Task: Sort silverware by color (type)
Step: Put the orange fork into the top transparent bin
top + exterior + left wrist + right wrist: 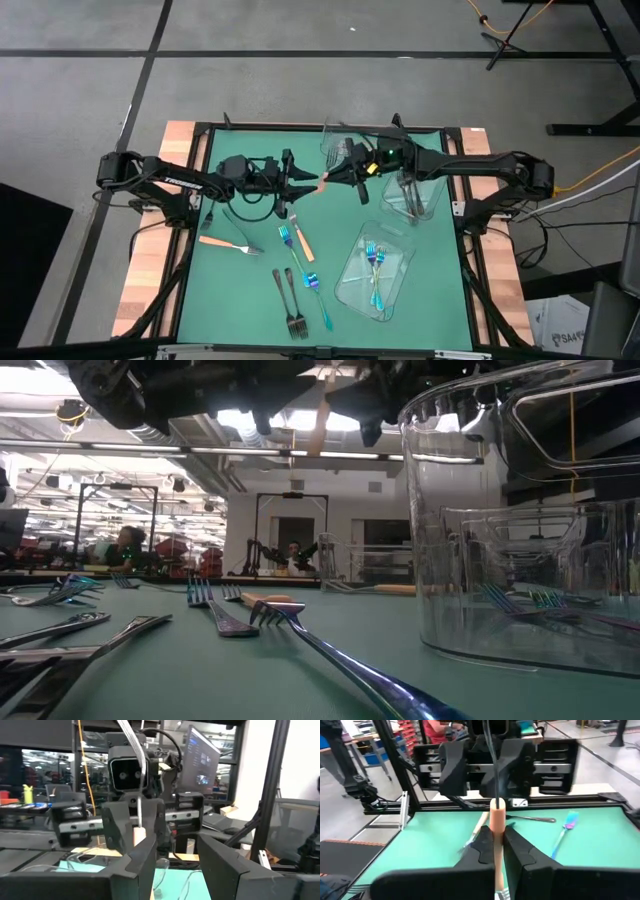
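While my right pincer [333,178] is clamped on an orange-handled fork [497,822], held in the air above the green counter [430,270], my left pincer [300,186] faces it with fingers apart, just beside the handle's tip.

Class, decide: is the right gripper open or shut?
Shut. In the right wrist view, the right gripper pinches the orange-handled fork between its fingers.
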Controlling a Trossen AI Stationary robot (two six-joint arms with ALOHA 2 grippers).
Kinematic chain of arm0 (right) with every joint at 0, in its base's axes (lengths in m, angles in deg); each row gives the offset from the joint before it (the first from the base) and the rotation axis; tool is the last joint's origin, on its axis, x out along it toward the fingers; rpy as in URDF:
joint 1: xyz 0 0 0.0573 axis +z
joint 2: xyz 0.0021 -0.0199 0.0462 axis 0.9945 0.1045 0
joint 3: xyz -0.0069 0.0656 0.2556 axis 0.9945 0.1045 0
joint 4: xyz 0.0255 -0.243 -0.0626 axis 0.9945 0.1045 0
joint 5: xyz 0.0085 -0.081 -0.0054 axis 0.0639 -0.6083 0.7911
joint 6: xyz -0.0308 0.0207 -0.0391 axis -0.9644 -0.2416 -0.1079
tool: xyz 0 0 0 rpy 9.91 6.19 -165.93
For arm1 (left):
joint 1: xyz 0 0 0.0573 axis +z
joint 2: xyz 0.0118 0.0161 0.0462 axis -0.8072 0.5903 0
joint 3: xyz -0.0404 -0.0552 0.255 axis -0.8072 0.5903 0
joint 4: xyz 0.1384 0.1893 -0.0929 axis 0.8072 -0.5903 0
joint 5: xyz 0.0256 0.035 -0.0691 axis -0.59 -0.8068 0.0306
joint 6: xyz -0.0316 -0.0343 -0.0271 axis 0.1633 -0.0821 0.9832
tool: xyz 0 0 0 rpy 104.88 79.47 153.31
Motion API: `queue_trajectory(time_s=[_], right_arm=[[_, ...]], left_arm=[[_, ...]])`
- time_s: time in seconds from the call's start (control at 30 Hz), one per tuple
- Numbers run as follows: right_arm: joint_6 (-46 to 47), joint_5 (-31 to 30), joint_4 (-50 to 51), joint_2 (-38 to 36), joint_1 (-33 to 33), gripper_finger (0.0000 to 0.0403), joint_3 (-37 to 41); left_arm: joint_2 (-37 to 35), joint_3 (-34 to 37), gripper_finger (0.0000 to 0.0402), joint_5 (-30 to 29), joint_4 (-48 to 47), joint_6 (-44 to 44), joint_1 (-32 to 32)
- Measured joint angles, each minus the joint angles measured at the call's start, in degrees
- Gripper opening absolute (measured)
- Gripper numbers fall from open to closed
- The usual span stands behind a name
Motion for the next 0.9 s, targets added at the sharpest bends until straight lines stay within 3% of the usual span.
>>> queue_trajectory(time_s=[0.47,0.9], right_arm=[[-4.7,-2.1,16.0,-2.3,-14.2,0.0001,0.0],[-11.0,-3.2,23.6,-2.3,-25.9,0.0001,0.0]], left_arm=[[0.0,0.0,0.0137,-0.2,-5.5,0.0,0.0],[0.0,0.0,0.0137,-0.3,-7.4,0.0,0.0]])
